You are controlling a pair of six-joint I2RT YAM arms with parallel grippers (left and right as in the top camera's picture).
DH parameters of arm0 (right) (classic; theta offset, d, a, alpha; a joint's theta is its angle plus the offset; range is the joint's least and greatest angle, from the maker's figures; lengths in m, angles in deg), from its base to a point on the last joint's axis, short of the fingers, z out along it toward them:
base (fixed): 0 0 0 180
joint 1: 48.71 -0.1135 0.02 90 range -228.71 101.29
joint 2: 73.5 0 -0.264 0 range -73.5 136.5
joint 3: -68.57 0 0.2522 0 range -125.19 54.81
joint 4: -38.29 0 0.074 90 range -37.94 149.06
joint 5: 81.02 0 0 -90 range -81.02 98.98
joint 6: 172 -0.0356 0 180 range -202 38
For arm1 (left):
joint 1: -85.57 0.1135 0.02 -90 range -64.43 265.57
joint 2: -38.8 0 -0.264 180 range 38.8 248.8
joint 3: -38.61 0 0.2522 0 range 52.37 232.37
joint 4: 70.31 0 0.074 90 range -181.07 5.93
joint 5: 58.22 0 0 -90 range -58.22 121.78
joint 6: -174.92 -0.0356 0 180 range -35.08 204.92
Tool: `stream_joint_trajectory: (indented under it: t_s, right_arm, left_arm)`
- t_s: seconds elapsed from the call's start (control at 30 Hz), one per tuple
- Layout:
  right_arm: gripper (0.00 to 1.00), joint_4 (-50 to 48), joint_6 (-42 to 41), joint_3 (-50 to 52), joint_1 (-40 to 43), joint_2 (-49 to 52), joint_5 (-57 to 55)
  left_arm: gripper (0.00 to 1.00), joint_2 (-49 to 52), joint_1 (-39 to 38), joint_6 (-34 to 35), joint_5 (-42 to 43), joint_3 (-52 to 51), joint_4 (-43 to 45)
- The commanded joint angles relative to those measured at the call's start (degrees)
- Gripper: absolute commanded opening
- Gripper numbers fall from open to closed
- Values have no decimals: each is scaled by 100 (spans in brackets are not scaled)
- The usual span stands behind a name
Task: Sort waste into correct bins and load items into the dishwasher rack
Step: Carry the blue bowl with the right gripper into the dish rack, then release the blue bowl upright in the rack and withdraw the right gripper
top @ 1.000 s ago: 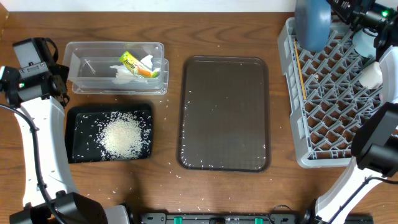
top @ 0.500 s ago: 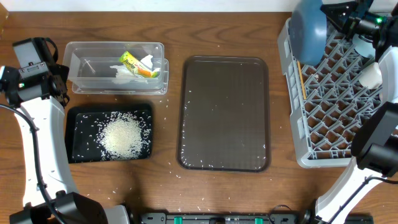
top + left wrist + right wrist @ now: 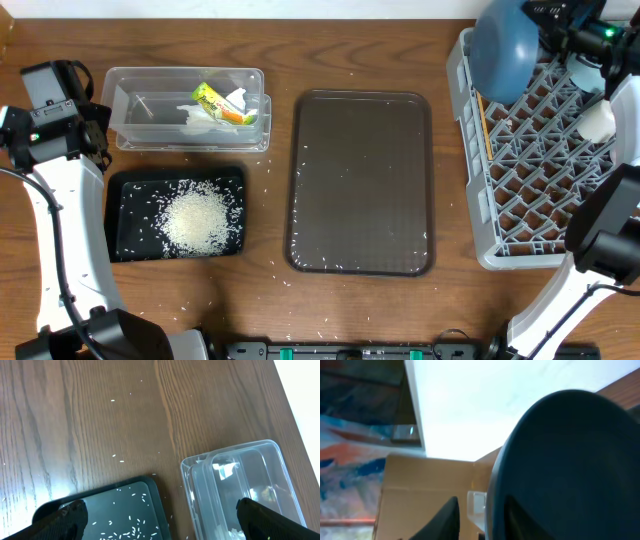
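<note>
Resting tilted on edge at the far left corner of the rack (image 3: 530, 200), the dark-blue bowl (image 3: 503, 45) has the right gripper (image 3: 552, 22) right against its rim. Those fingers pinch the bowl. Far to the rack's left, the left gripper (image 3: 164, 519) hangs spread wide, holding nothing.

Can make out a hold by the right gripper (image 3: 545, 20) on the dark-blue bowl (image 3: 505, 50) at 1 o'clock overhead, blurred and cropped from 3 to 6 o'clock in the right wrist view. Cannot follow the dishwasher rack (image 3: 500, 200) past 3 o'clock behind the right arm (image 3: 625, 130). See only corners of clear tub (image 3: 240, 485), 5 o'clock, and black tray (image 3: 125, 505), 7 o'clock, at the left wrist view's bottom edge.
</note>
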Motion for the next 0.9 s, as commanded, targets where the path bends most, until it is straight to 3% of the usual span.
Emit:
stream_joint_trajectory:
  t_s: [0.0,0.27,0.5,0.87]
  right_arm:
    - [34,0,116,17,136,-210,-468]
    - [59,979,778,15,382,-815,-1958]
    - [63,2208,1751,15,437,-1541,-3585]
    - [63,3241,2645,15,92,-2133,-5414]
  left_arm:
    - [97,15,20,-61,-35,50,-20]
    - [97,15,20,-59,-35,50,-22]
    - [98,15,20,-59,-37,50,-22]
    - [98,15,20,-61,-37,50,-20]
